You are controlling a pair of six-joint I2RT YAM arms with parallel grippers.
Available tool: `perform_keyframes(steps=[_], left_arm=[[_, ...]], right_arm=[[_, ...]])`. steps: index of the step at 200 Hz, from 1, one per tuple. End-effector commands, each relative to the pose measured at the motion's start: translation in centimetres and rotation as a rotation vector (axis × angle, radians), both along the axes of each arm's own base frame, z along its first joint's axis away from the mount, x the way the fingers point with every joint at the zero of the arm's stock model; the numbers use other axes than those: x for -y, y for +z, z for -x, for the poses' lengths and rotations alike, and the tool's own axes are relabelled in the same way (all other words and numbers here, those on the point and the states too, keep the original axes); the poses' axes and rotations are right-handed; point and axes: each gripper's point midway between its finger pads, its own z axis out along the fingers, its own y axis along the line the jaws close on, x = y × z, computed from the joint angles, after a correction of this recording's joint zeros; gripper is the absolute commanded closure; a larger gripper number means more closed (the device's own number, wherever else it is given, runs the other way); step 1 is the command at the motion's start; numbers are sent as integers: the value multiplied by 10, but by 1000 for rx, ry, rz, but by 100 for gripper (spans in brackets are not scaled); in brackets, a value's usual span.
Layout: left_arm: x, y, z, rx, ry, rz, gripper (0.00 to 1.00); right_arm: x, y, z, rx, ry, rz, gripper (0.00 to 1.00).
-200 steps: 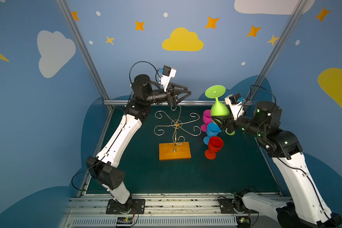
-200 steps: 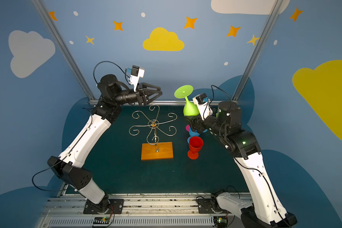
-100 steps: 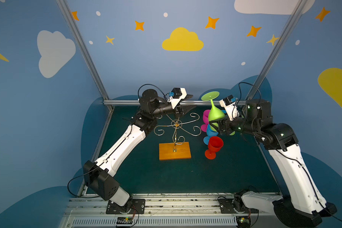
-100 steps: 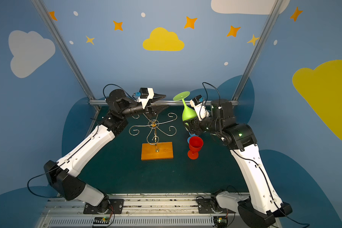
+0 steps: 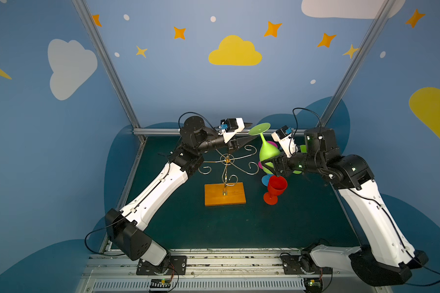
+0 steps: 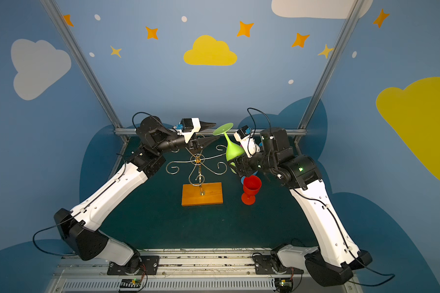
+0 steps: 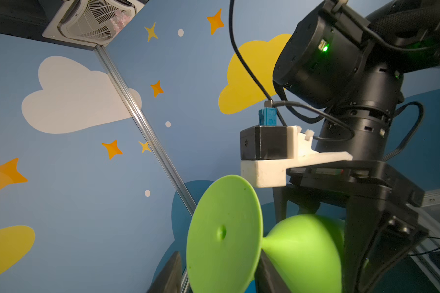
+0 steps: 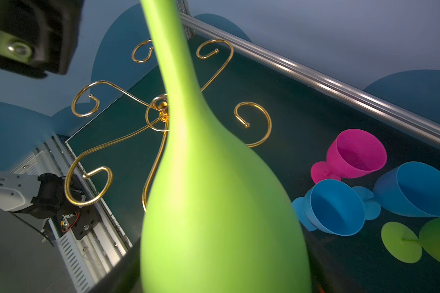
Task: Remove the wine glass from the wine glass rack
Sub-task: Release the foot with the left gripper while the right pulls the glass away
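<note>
We see the wine glass [image 5: 268,152], matte lime-green and one solid colour throughout, upside down and tilted. Its round foot is uppermost and its teardrop bowl is clamped in the right gripper [image 5: 271,165]. It sits just beside the scroll tips of the wine glass rack [image 5: 226,160], on the side toward the right arm and raised above the dark mat [image 5: 214,228]. The left gripper [image 5: 250,131] reaches over the rack, and its two fingers [image 7: 168,274] stand apart on either side of the foot without pinching it. The gold wire rack stands on an orange-brown wooden base [image 5: 225,194]. Beside that base a red glass [image 5: 276,186] stands upright. Beyond it a pink glass [image 8: 353,157], two blue glasses [image 8: 335,208] and a second green glass [image 8: 437,241] stand upright. A small sticker [image 7: 322,45] on the right arm is too blurred for us to read.
</note>
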Motion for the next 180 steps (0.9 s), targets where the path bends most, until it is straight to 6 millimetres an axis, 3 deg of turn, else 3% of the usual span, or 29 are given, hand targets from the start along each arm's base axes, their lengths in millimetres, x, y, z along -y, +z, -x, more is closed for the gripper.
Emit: perform_keyframes(steps=[1, 70, 87, 113, 124, 180], left_arm=[[0, 6, -3, 26, 29, 7, 57], [-1, 3, -7, 49, 76, -5, 78], [-3, 4, -6, 58, 84, 0, 83], [-6, 7, -8, 60, 117, 19, 97], [-8, 7, -9, 50, 126, 25, 97], [-25, 5, -18, -115, 226, 111, 97]], right_arm=[[-7, 5, 8, -19, 27, -22, 81], [-15, 1, 15, -45, 35, -25, 78], [-16, 1, 15, -49, 33, -27, 67], [-18, 6, 18, -33, 43, -51, 34], [-18, 11, 19, -9, 51, -70, 24], [-8, 53, 27, 137, 49, -166, 14]])
